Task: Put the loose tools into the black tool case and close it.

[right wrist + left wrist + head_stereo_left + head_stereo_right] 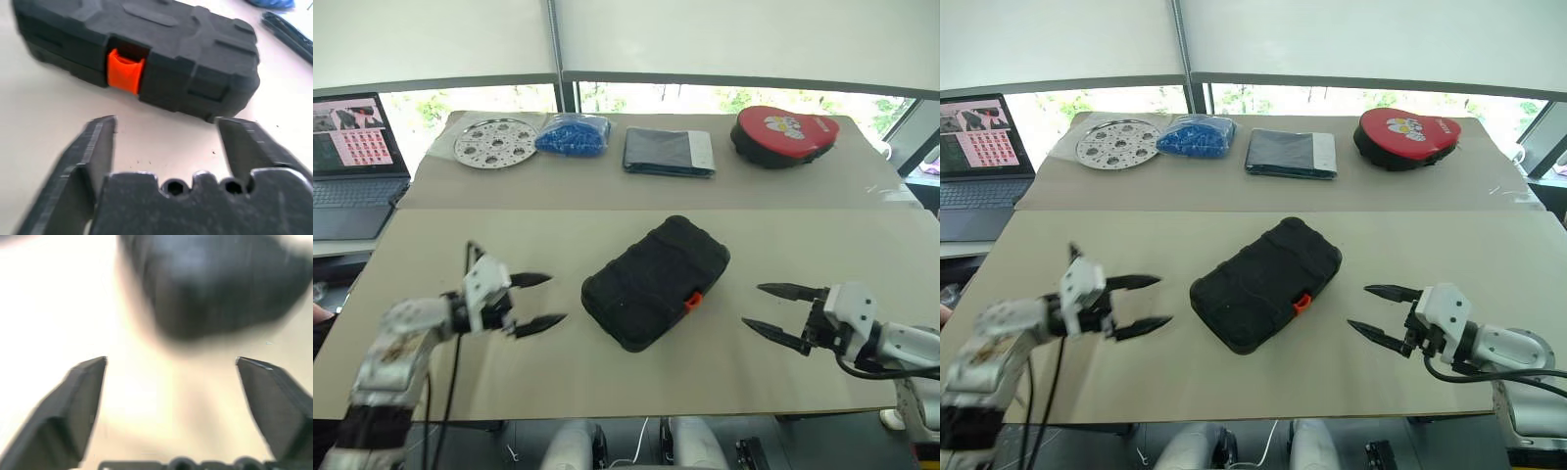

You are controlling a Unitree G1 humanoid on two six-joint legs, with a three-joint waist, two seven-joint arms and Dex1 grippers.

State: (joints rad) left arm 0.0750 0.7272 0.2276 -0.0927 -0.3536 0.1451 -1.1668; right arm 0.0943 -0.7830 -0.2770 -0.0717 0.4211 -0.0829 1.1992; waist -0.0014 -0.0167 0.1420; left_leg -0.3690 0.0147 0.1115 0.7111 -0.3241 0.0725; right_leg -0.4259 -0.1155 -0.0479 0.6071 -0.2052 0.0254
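The black tool case (pixel 656 282) lies shut and at a slant in the middle of the near table, its small orange latch (pixel 694 302) facing the front right. The loose tools are out of view. My left gripper (pixel 558 299) hovers open just left of the case, fingers pointing at it and nothing between them. To the right of the case, my right gripper (pixel 752 305) is also open and empty, aimed at the latch side. The right wrist view shows the case (pixel 195 44) and latch (pixel 125 71) just beyond its spread fingertips.
Along the far table sit a perforated metal disc (pixel 495 142), a blue bag (pixel 573 135), a flat dark folder (pixel 668 152) and a red rounded pouch (pixel 783 135). A laptop (pixel 352 166) stands open at the far left.
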